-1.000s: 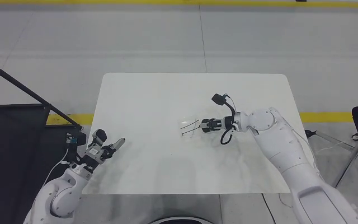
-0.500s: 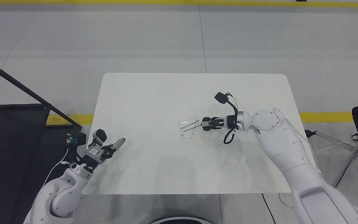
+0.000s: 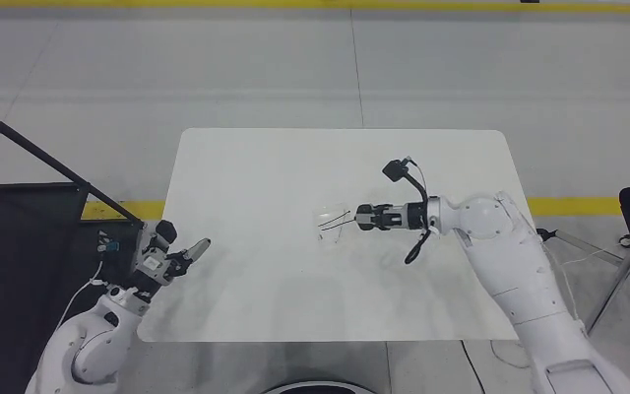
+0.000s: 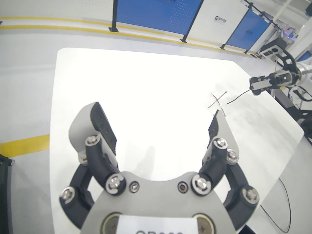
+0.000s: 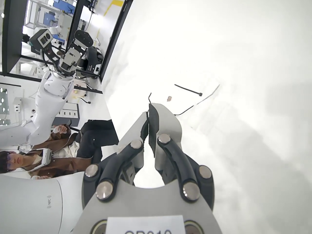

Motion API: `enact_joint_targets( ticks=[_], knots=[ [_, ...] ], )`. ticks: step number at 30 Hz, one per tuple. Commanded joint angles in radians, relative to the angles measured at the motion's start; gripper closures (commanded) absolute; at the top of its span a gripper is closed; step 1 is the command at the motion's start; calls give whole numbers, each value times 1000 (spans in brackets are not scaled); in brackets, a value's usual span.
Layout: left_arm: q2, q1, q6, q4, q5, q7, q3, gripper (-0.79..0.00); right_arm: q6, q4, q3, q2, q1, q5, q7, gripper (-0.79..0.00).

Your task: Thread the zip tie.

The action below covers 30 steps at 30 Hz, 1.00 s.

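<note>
Zip tie (image 4: pixel 238 96): a thin black strip, held at one end by the right gripper (image 3: pixel 361 216) and clear of the table along its visible length. The free end points away from the gripper, toward the table's middle. In the right wrist view a short tip of the zip tie (image 5: pixel 150 97) stands out beyond the fingertips.

Second zip tie (image 5: pixel 187 90): lying flat on the table (image 3: pixel 266 177), just beyond the held one and apart from the gripper. Its square head is at one end. Whether the two strips touch cannot be told.

Right gripper (image 5: pixel 148 109): jaws clenched on the zip tie, pads pressed together with the strip between them. It sits over the table right of centre, fingers roughly level and pointing toward the left arm's side.

Left gripper (image 4: pixel 157 109): jaws released, spread wide, grasping nothing. It hangs at the table's left edge, about midway along it, well apart from both ties. Seen from above, the left gripper (image 3: pixel 189 253) points inward across the white surface.
</note>
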Motion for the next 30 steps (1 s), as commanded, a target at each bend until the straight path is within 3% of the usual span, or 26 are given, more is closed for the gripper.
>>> enact_joint_targets(
  ticks=[1,6,11,30],
  knots=[
    [7,-5,-85,-10,-15,-43,-18,-785,19,-68,22,11,-19,1,37,0],
    [27,-59,-259,-8,-69,-159,-26,-785,69,-210,46,31,-47,-1,136,0],
    [44,-126,-358,-12,-143,-292,23,-785,126,-307,30,38,-45,-23,184,0],
    [48,-144,-352,-26,-161,-321,62,-785,153,-361,-1,37,-47,-55,153,0]
  ],
)
